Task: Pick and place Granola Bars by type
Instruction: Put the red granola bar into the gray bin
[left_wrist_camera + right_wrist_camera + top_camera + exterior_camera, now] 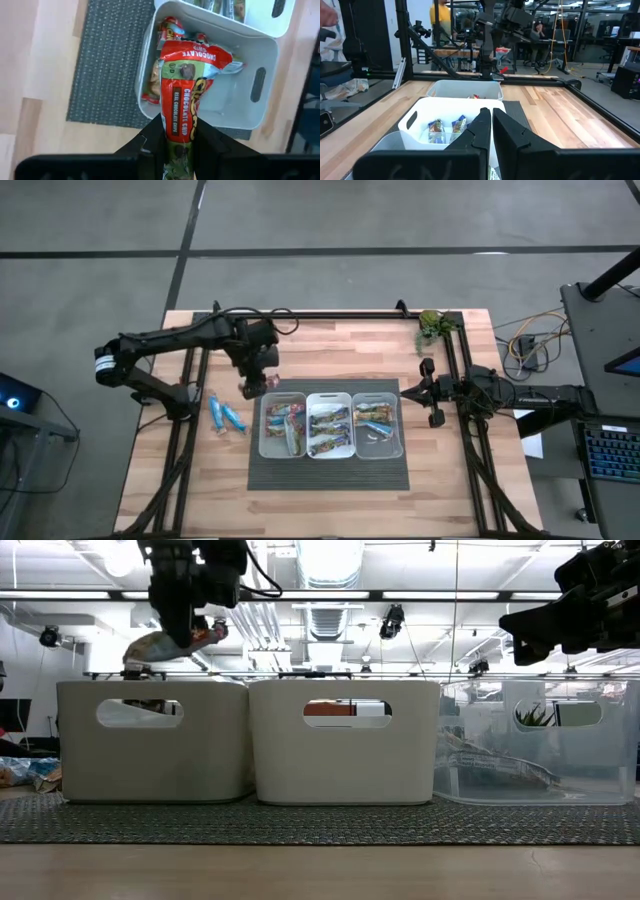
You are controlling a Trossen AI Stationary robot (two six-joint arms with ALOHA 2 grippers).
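1. Three bins sit in a row on a dark mat (pixel 330 465) on the worktop (pixel 330 340), high view. Left pincer (pixel 252 387) hangs just beyond the left bin (pixel 283 427), near its outer far corner, clamped on a red-wrapped granola bar (pixel 262 385). Two blue bars (pixel 226 414) lie on the bare wood left of the mat. Middle bin (pixel 330 425) holds bars of one kind, right bin (pixel 378 427) holds mixed bars. Right pincer (pixel 432 392) is parked at the worktop's right side, fingers pressed together, holding nothing. Green plant (pixel 432 326) sits at the far right corner.
2. Low view: left pincer (pixel 185 635) is up above the left bin's (pixel 150 755) rim, bar (pixel 160 645) dangling from it, clear of the bin.
3. Left wrist view: fingers (pixel 150 145) narrow, pinching the tail end of the red chocolate chip bar (pixel 187 85); left bin (pixel 250 90) lies below it, with other red bars inside.
4. Right wrist view: right pincer (pixel 491 117) closed, empty, pointing over the bins (pixel 465 107).
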